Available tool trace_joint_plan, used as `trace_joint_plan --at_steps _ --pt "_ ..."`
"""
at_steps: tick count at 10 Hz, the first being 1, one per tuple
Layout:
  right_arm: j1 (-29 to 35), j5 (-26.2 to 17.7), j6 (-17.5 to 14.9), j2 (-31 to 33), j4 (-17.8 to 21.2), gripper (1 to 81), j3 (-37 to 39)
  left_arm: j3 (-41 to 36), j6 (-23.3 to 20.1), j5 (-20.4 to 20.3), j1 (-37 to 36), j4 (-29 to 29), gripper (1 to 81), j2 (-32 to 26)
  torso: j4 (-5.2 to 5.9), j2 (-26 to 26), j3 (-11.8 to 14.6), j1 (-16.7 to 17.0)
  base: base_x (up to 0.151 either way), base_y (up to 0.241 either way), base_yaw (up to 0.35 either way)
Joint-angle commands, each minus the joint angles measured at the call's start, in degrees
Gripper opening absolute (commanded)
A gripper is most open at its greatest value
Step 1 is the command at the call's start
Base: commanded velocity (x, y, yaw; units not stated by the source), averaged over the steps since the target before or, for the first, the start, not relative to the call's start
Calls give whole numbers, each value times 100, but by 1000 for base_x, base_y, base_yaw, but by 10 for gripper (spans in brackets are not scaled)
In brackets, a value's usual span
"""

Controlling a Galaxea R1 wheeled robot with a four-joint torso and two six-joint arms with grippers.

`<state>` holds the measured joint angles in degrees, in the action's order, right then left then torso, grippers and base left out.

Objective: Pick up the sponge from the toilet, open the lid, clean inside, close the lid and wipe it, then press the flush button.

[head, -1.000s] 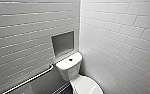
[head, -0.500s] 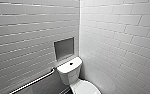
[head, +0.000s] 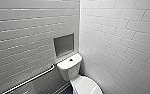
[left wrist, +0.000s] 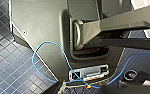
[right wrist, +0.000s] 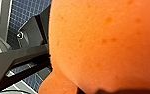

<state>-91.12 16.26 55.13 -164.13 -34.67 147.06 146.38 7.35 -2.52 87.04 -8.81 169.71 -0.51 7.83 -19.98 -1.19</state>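
Note:
The white toilet (head: 69,68) stands in the tiled corner, low in the head view. Its oval lid (head: 87,86) is down, and a dark flush button (head: 71,59) sits on the flat tank top. The orange-red sponge (right wrist: 103,45) looms very close and large in the right wrist view, with my right gripper shut on it. Robot body parts and dark blue floor tiles show in the left wrist view, and nothing lies in my left gripper, which is open.
A metal grab bar (head: 31,79) slants along the left wall beside the tank. A recessed grey niche (head: 63,44) sits in that wall above it. White tiled walls close in on both sides. A loose blue cable (left wrist: 63,57) loops over the robot's base above the blue floor (left wrist: 6,62).
The head view shifts only slightly with the camera. The toilet keeps its place, and the lid stays down.

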Motion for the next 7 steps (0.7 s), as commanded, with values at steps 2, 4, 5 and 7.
trace_joint_plan --at_steps 2,4,5,7 --pt "125 -194 -19 9 -163 10 121 -31 -23 331 -139 29 811 2 0 -48 -2 4 0 0 0" --pt "116 -194 -19 1 -163 10 121 -31 -23 331 -139 29 811 2 0 -92 582 19 0 0 0" --pt "107 -185 -19 1 -163 10 121 -31 -23 340 -139 11 811 11 0 -87 666 22 0 0 0" --pt "90 -194 -28 -16 -171 10 147 57 -23 551 -139 2 811 29 0 -85 1032 24 0 0 0"
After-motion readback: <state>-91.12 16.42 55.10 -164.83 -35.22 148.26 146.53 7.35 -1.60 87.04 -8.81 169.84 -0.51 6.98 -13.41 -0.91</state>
